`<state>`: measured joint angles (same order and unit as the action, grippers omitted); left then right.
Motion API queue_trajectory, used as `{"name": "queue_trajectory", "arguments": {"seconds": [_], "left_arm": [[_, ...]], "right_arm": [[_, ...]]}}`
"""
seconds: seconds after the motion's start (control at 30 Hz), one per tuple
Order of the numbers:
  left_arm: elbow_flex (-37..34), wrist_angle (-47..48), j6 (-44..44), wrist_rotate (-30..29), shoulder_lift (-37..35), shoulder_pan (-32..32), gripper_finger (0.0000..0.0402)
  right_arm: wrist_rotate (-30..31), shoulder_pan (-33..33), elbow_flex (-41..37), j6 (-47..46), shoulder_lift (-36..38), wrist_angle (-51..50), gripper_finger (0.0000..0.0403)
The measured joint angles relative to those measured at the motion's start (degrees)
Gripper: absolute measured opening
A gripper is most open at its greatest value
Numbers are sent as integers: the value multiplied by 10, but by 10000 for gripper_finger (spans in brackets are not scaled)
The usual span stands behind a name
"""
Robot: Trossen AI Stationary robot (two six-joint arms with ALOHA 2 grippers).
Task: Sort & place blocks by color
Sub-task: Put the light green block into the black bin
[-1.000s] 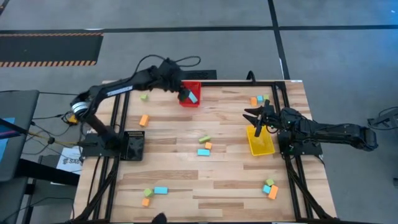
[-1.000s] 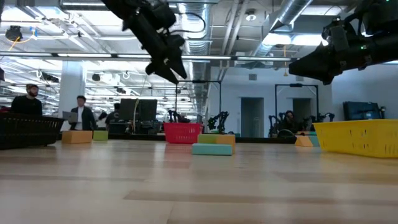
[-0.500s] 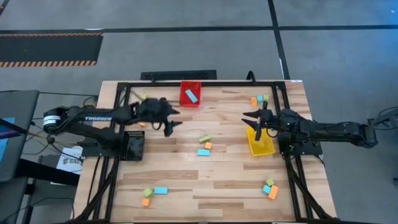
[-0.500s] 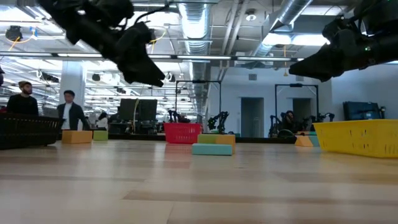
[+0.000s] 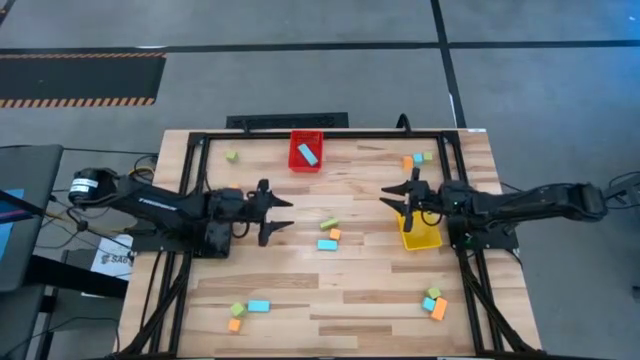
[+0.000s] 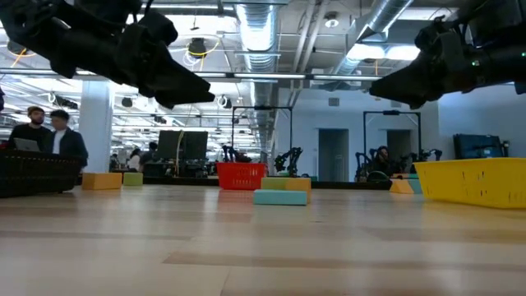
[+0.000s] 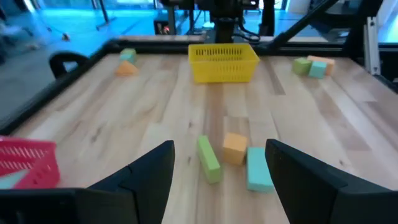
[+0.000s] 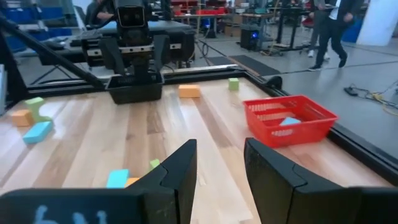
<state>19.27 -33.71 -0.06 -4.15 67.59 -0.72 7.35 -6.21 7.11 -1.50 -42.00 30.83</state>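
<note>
I see the big wooden table [image 5: 300, 275] with both arms above it. My left gripper [image 5: 278, 215] hangs over the left middle of the table, its fingers wide apart and holding nothing. It points at three blocks in the middle: a green bar [image 7: 208, 159], an orange cube [image 7: 234, 148] and a blue bar [image 7: 258, 168], lying close together. My right gripper [image 5: 393, 198] hangs just beside the yellow bin [image 5: 419, 229], fingers apart and empty too. The red bin [image 5: 306, 152] at the far edge has one blue block [image 5: 308, 154] inside. More blocks sit in small groups near the corners, like the blue one [image 5: 258, 306] at the near left.
</note>
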Motion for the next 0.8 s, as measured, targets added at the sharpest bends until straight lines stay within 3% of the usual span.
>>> {"name": "queue_trajectory", "arguments": {"seconds": [0.13, 0.4, 0.6, 0.8], "left_arm": [[0, -1, 15, -35, 0, 20, 239], [0, -1, 27, -38, 0, 31, 239], [0, 3, 28, -38, 0, 32, 239], [0, 10, 39, -38, 0, 33, 239]], "right_arm": [[0, 23, 9, 0, -59, 53, 154], [0, 72, 115, 0, -178, 20, 154], [0, 94, 224, -20, -254, -92, 154], [0, 127, 343, -72, -324, -291, 154]]}}
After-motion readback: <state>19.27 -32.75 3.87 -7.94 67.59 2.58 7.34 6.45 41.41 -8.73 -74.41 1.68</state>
